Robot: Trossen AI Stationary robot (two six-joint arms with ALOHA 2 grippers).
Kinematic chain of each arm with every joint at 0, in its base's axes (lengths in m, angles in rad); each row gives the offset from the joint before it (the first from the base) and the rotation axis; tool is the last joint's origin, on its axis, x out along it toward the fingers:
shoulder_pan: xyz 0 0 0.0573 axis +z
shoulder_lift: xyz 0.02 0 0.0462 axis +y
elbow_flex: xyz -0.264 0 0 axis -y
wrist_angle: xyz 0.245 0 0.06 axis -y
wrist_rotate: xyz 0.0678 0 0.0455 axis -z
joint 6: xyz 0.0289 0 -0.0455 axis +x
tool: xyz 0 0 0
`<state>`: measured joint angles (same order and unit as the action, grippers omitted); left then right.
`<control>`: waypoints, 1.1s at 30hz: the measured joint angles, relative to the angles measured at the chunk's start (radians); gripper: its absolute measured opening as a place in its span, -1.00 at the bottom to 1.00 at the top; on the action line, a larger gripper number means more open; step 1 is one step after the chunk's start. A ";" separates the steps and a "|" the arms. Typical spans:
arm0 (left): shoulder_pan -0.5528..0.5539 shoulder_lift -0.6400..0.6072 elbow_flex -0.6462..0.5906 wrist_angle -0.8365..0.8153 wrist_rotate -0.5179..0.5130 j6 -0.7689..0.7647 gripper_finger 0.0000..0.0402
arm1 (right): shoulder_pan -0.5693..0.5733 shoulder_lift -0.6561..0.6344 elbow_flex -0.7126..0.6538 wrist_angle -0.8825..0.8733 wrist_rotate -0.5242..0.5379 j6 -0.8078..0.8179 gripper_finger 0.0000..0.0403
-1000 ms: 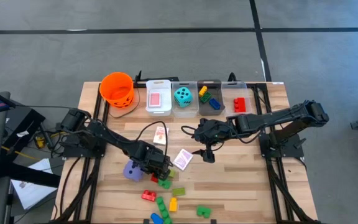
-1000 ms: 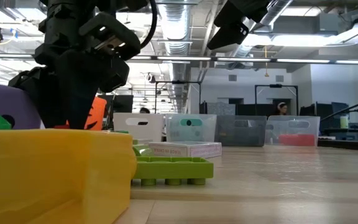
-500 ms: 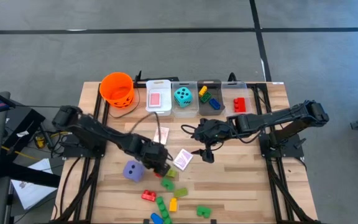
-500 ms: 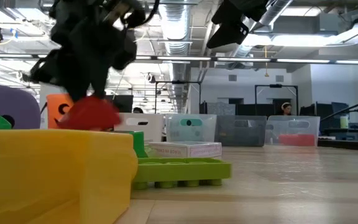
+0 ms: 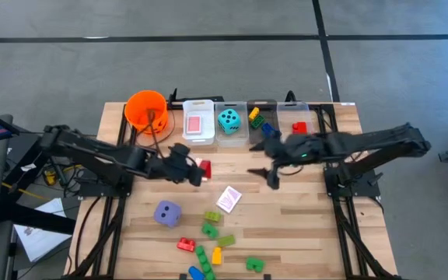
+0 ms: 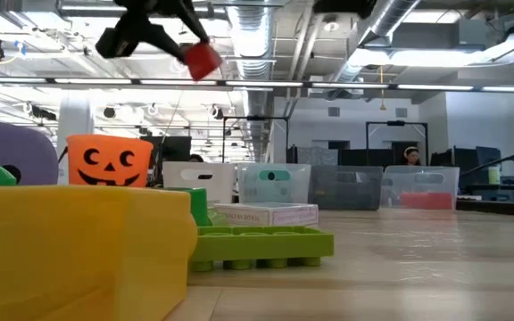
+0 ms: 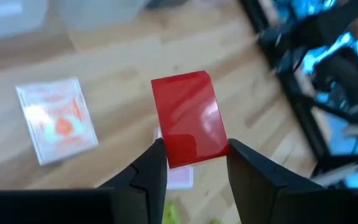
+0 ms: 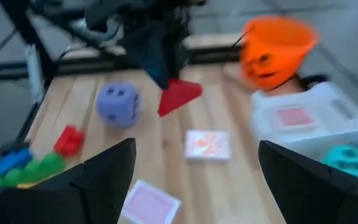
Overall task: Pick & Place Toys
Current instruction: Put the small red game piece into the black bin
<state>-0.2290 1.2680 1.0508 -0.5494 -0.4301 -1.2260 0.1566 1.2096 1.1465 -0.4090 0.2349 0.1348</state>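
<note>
My left gripper [image 5: 195, 171] hangs high over the table's middle, shut on a red brick [image 5: 204, 168]. The low view shows that brick [image 6: 203, 61] far above the table. Loose toys lie toward the near edge: a purple die [image 5: 167, 212], a pink-backed card [image 5: 229, 198], and green [image 5: 209, 228], red [image 5: 185, 244], yellow [image 5: 216, 255] and blue [image 5: 197, 272] bricks. A card pack [image 7: 58, 121] lies flat under the held brick. My right gripper [image 5: 269, 175] hovers open right of centre, with nothing between its fingers. My left gripper pinches the red brick by its two side faces [image 7: 166, 146], at the end nearer the wrist, between its two fingers. The fingers [image 7: 151, 168] slant downward, coming from the table's left. The rest of the brick sticks out past the fingertips. It is lifted clear of everything.
Along the far edge stand an orange pumpkin bucket [image 5: 146, 110], a white bin with cards [image 5: 198, 123], a bin with a teal die [image 5: 229, 120], one with mixed bricks [image 5: 261, 123] and one with a red brick [image 5: 299, 128]. Bare wood lies at the near right.
My left gripper has risen from the brick cluster near the front edge, carrying the red brick up and toward the far edge, and has tipped from pointing down to a shallower slant. A flat green brick beside it slid slightly. My right gripper has risen and drawn back toward the right.
</note>
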 joint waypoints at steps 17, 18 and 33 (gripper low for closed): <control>0.132 -0.057 0.000 0.688 -0.026 0.398 -0.36 | 0.001 -0.165 0.000 -0.002 0.051 -0.003 0.64; 0.137 -0.057 0.000 0.725 -0.026 0.412 -0.36 | 0.001 -0.165 0.000 -0.002 0.051 -0.003 0.64; 0.186 -0.010 0.002 0.847 -0.015 0.437 -0.32 | 0.047 -0.016 0.000 0.325 0.279 -0.160 0.64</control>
<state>-0.0433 1.2578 1.0523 0.2972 -0.4446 -0.7891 0.2035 1.1933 1.1465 -0.0836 0.5142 -0.0249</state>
